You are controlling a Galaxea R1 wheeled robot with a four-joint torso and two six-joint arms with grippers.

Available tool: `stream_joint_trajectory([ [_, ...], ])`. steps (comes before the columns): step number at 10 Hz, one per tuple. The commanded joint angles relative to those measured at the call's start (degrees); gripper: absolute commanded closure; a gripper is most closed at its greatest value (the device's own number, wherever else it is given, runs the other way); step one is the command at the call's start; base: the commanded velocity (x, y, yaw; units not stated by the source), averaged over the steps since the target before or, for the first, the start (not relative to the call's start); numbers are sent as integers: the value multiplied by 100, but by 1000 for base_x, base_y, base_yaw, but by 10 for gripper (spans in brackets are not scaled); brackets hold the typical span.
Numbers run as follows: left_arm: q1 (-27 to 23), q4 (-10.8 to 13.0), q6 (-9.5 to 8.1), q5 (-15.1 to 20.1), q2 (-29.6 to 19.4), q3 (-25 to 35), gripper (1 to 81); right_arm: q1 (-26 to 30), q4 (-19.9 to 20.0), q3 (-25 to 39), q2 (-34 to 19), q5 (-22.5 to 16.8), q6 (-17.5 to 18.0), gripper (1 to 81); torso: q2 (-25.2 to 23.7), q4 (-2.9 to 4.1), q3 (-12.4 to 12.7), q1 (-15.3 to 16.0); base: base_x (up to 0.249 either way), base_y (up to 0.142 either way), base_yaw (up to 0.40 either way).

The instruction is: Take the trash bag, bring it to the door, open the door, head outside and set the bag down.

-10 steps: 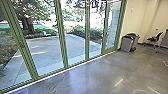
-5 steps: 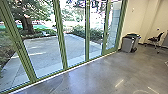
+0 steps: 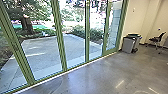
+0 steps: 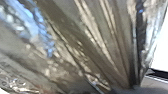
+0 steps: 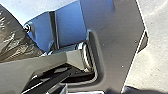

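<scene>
Trash bag [image 4: 75, 47] seen bunched near the left claw (either claw's state can't be told), bin [image 3: 128, 45] spotted at one o'clock.

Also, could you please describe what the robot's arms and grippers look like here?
In the right wrist view, the robot's own parts include a wide dark-grey plate with straight, bright edges and a paler grey, partly black jointed bar with a silvery ring. The grippers' colour and shape I cannot tell.

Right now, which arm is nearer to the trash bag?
The left arm, it appears: the trash bag looms close before its wrist camera, creases bunching together. The right arm's wrist camera has it farther off, to one side.
</scene>
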Motion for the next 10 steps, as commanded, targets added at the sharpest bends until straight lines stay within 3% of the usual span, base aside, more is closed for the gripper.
stream_joint_trajectory([
  [1, -312, 15, 17, 409, -11, -5, 811, 198, -58, 24, 36, -397, -51, 10, 0, 0, 0, 0, 137, 0, 0],
  [5, -320, 15, 17, 401, -11, -13, 811, 198, -58, 24, 27, -397, -51, 10, 0, 0, 0, 0, 138, 0, 0],
  [10, -320, 15, 17, 410, -20, -5, 811, 198, -58, 24, 36, -397, -51, 10, 0, 0, -2, 2, 141, -64, 0],
])
